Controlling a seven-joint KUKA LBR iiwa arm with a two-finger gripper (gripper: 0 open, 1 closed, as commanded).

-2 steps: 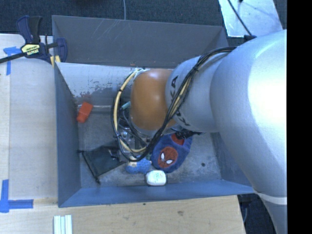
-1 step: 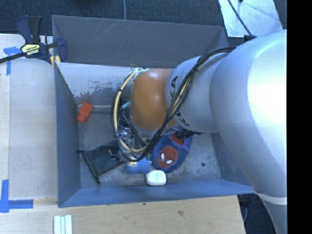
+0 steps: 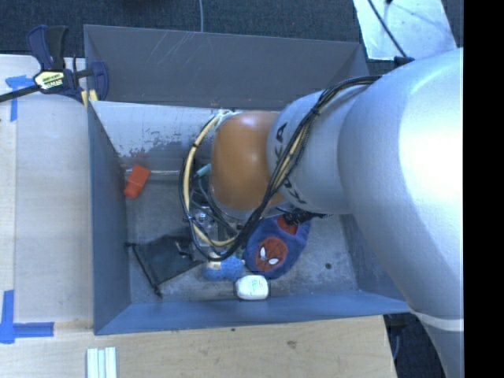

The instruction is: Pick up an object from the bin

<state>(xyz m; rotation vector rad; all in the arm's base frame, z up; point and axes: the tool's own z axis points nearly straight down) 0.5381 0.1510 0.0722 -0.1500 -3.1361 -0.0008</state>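
- Big silver arm (image 3: 394, 156) is closest to us. It comes in from the right, with an orange cover (image 3: 240, 160) on its wrist.
- Under the cover, the gripper (image 3: 206, 241) sits low in the middle of the bin (image 3: 110, 211).
- I cannot tell if the gripper is open or closed, or if it holds anything. The cover and cables hide it.
- Closest to it, on the near side, are a black thing (image 3: 165, 260) on the left and a small blue thing (image 3: 224, 270). I think one of these may be the pick.
- A white lump (image 3: 252, 287) lies by the near wall, and a blue cloth (image 3: 274, 252) with a red spider face lies to the right.
- An orange block (image 3: 136, 181) lies alone, far left.
- To do this well, I think it should grab just one thing by its middle. It should not shove the others, then lift straight up, clear of the walls.
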